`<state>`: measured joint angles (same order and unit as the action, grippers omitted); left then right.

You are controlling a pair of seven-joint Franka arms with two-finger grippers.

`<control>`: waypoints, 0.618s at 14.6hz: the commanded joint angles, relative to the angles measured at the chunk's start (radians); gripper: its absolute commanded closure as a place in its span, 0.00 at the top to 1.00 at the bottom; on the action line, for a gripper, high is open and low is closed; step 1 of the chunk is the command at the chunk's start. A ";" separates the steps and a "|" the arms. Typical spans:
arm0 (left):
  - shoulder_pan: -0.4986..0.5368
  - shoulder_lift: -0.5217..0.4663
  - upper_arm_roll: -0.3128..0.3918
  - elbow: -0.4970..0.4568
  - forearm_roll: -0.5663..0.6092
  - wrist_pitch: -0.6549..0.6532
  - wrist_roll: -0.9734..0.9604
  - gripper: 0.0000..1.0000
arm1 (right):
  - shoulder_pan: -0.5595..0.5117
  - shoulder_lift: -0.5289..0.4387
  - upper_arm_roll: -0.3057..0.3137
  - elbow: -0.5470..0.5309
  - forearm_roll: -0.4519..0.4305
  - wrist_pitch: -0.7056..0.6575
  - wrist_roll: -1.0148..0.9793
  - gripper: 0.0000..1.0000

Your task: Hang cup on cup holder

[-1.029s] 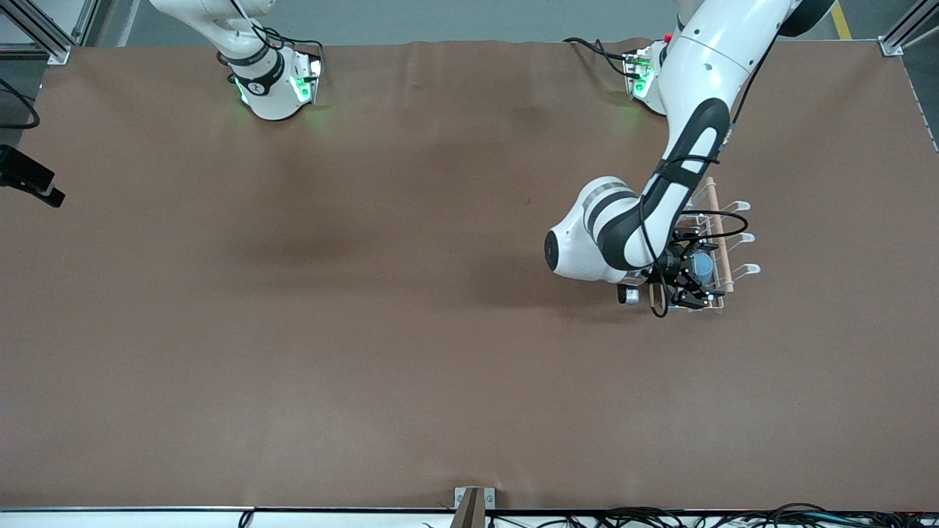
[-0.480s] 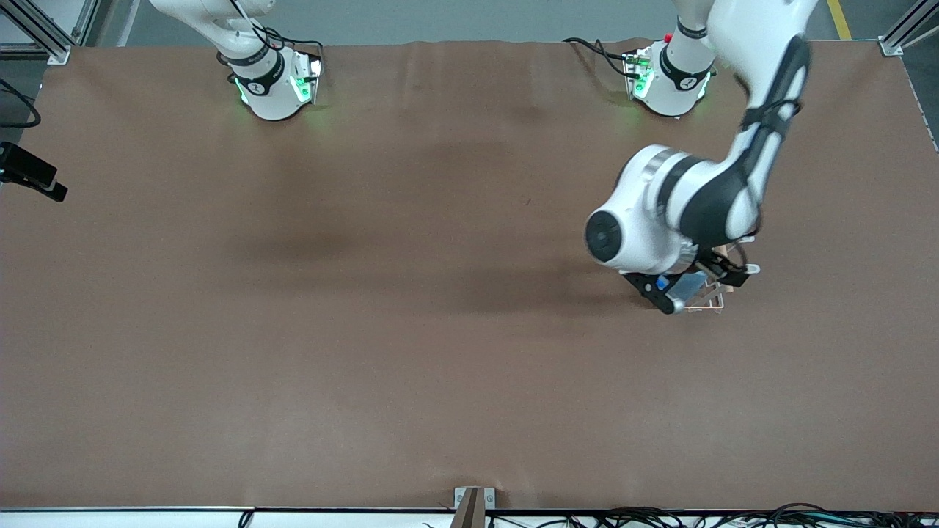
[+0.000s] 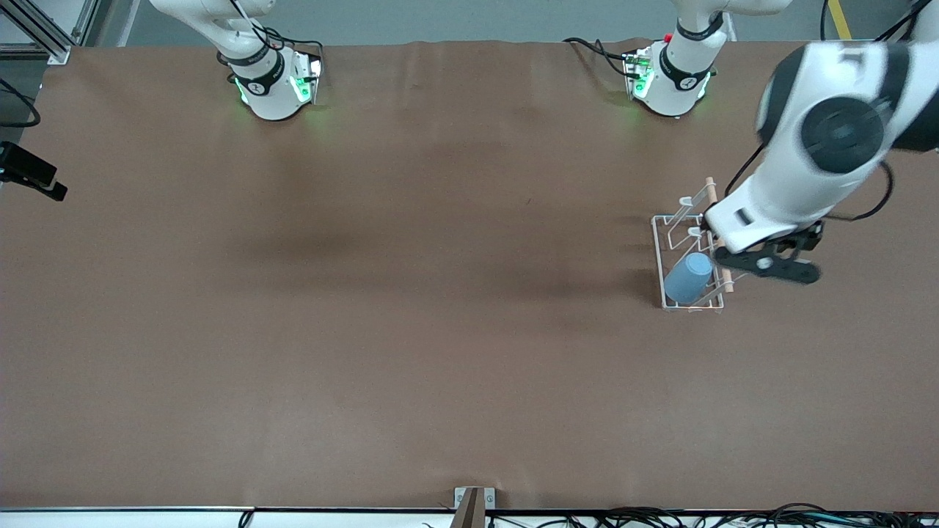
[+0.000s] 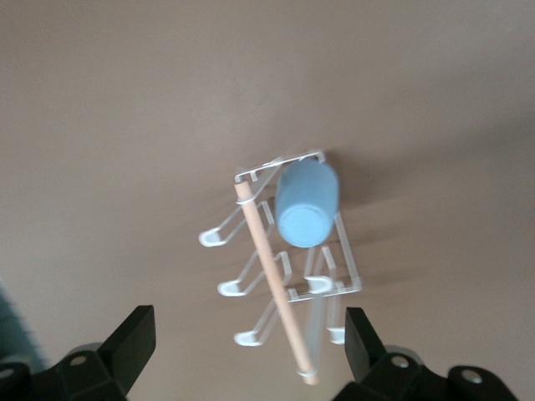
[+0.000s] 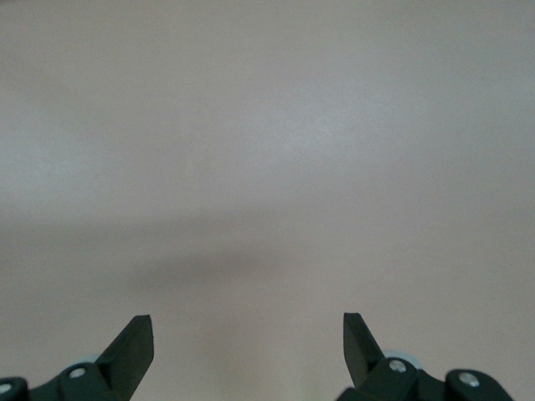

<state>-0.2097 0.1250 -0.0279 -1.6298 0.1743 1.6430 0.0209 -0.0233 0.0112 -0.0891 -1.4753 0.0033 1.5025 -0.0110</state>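
The light blue cup (image 3: 688, 277) hangs tilted on a prong of the white wire cup holder (image 3: 675, 218), at the end nearer the front camera. The left wrist view shows the cup (image 4: 307, 205) mouth-down beside the holder's wooden rod (image 4: 276, 284). My left gripper (image 3: 766, 264) is up in the air over the holder's edge toward the left arm's end of the table. It is open and empty (image 4: 248, 342). My right gripper (image 5: 248, 342) is open and empty over bare table and waits; its fingers show at the left edge of the front view.
The brown table cover (image 3: 411, 293) spreads wide toward the right arm's end. The left arm's raised elbow (image 3: 840, 132) hangs over the table beside the holder. A metal bracket (image 3: 473, 502) sits at the table's near edge.
My left gripper has risen away from the holder toward the left arm's end. The cup stays on its prong.
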 commanded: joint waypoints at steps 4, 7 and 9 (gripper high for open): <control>0.124 -0.224 0.017 -0.062 -0.187 -0.012 0.011 1.00 | -0.001 0.007 0.003 0.018 -0.016 -0.016 -0.003 1.00; 0.157 -0.290 0.020 -0.062 -0.190 -0.078 -0.007 1.00 | 0.031 0.007 -0.006 0.020 -0.020 -0.015 -0.003 1.00; 0.168 -0.294 0.020 -0.051 -0.190 -0.075 -0.025 1.00 | 0.028 0.007 -0.004 0.020 -0.020 -0.016 0.002 1.00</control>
<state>-0.0536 -0.1461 -0.0054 -1.6632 0.0007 1.5645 0.0160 -0.0069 0.0114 -0.0889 -1.4740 0.0032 1.5011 -0.0109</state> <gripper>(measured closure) 0.000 0.000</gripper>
